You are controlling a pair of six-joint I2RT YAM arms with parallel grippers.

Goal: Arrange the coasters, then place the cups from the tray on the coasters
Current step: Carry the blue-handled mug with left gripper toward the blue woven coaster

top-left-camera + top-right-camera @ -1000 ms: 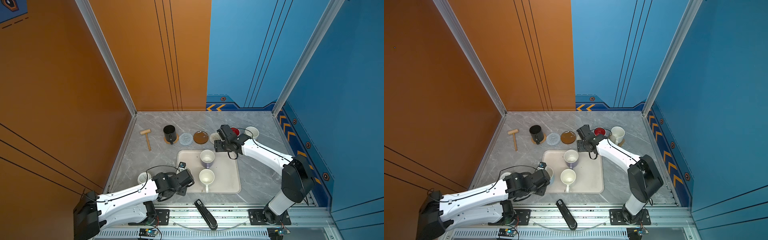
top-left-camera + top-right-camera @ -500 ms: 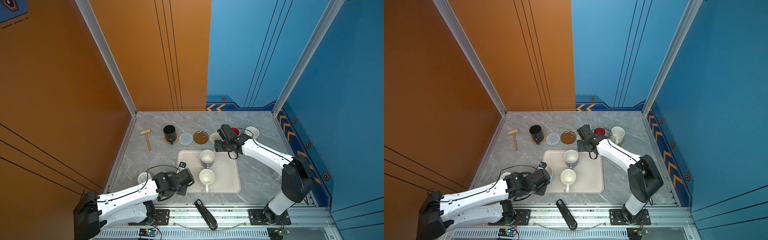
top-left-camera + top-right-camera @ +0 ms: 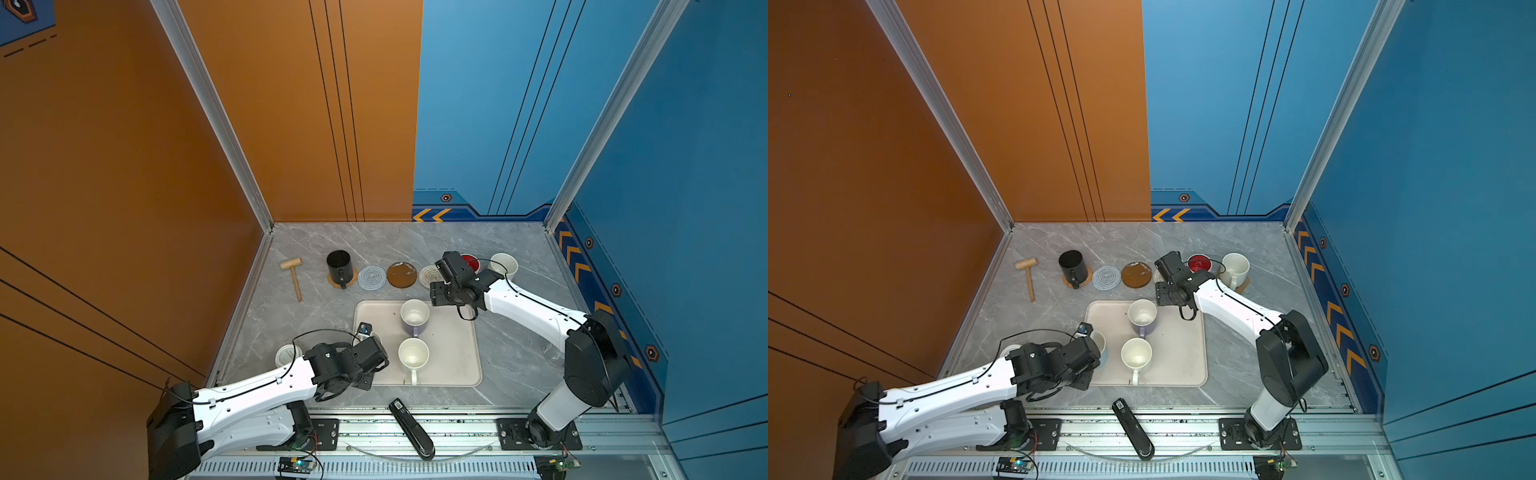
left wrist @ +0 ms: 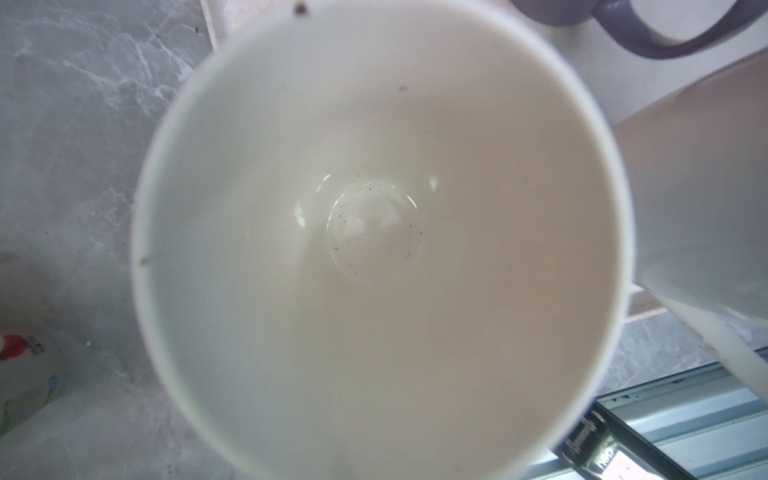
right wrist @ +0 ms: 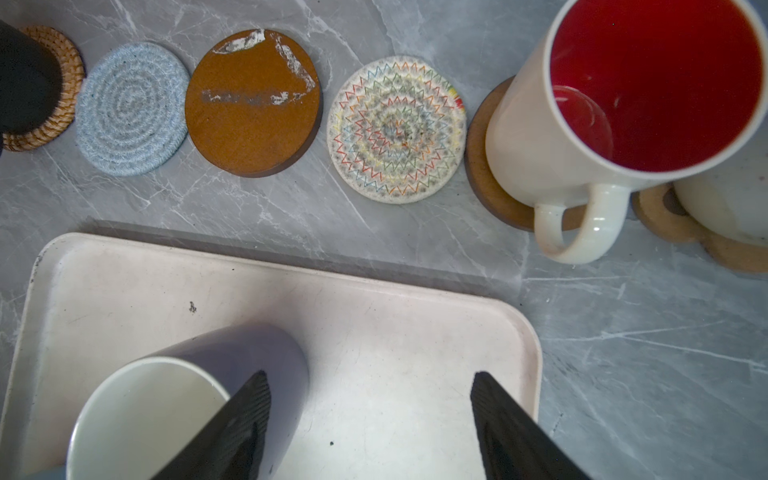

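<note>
Trouble ahead at tray (image 3: 453, 357) edge: blue mug (image 4: 374, 232) beneath left gripper (image 3: 371, 353), jaws hidden, grip unclear, liable to tip or clip white mug (image 3: 412, 355) if lifted loose; right gripper (image 5: 369, 386) spread wide beside lavender mug (image 5: 187, 395).

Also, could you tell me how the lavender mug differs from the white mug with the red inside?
The lavender mug is lavender outside and white inside, while the red-inside mug is white outside and red inside. The lavender mug stands on the tray, whereas the red-inside mug stands on a brown disc coaster beyond the tray. Both are upright, empty, handled mugs.
</note>
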